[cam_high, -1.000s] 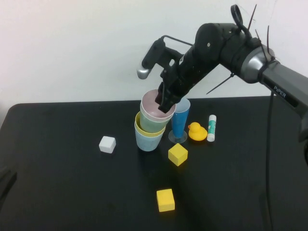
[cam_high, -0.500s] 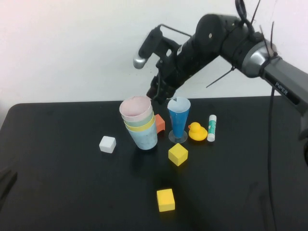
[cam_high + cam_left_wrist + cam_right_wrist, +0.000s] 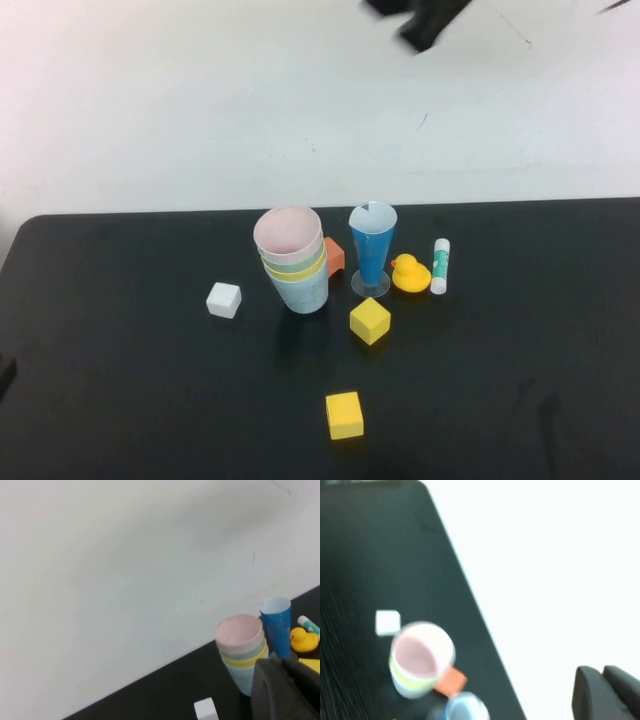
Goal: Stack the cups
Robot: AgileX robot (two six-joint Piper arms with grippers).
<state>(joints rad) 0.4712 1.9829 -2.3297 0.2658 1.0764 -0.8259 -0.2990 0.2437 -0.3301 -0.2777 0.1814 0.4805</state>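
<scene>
The four cups stand nested in one stack at the table's middle. The pale pink cup (image 3: 288,232) is on top, over mint green (image 3: 300,263), yellow (image 3: 306,273) and light blue (image 3: 301,293) at the bottom. The stack leans slightly left. It also shows in the left wrist view (image 3: 240,647) and the right wrist view (image 3: 421,656). My right gripper (image 3: 425,22) is high above the table at the picture's top edge, blurred and empty; its fingers (image 3: 592,692) lie together. My left gripper (image 3: 286,690) is shut and empty, high above the table's near left.
A tall blue cone glass (image 3: 372,250) stands just right of the stack, with an orange block (image 3: 335,256) between them. A yellow duck (image 3: 410,273) and a glue stick (image 3: 440,265) lie further right. A white cube (image 3: 223,300) and two yellow cubes (image 3: 369,320) (image 3: 344,415) sit nearer.
My right gripper let go of the pink cup, which settled into the stack, then rose up and away to the top edge. The stack tipped slightly left.
</scene>
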